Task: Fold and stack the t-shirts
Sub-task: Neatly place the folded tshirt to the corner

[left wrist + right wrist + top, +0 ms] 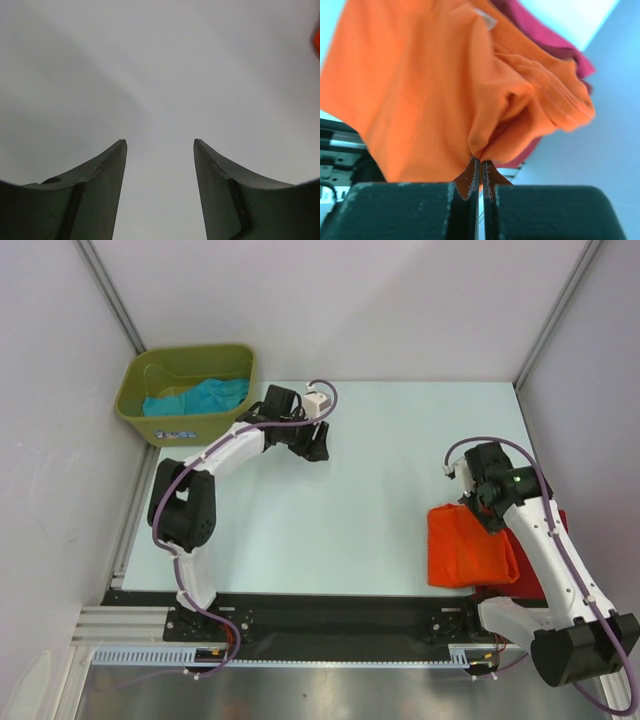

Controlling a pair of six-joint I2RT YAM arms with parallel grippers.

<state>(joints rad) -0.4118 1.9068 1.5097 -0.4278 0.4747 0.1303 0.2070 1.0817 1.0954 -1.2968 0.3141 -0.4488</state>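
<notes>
Three t-shirts are in view: one orange t-shirt (pixel 465 545), one dark red t-shirt (pixel 555 42) and one teal t-shirt (pixel 200 397). There is one olive-green bin (pixel 135 405) and one pale table (pixel 380 490). Two robot arms are there, one left arm (pixel 215 455) and one right arm (pixel 545 535).

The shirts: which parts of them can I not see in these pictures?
Red shirt: top view, mostly under the orange shirt and right arm.
Teal shirt: top view, partly behind the bin wall.
Orange shirt: left wrist view, cut by the right edge; only a blurred sliver.
</notes>
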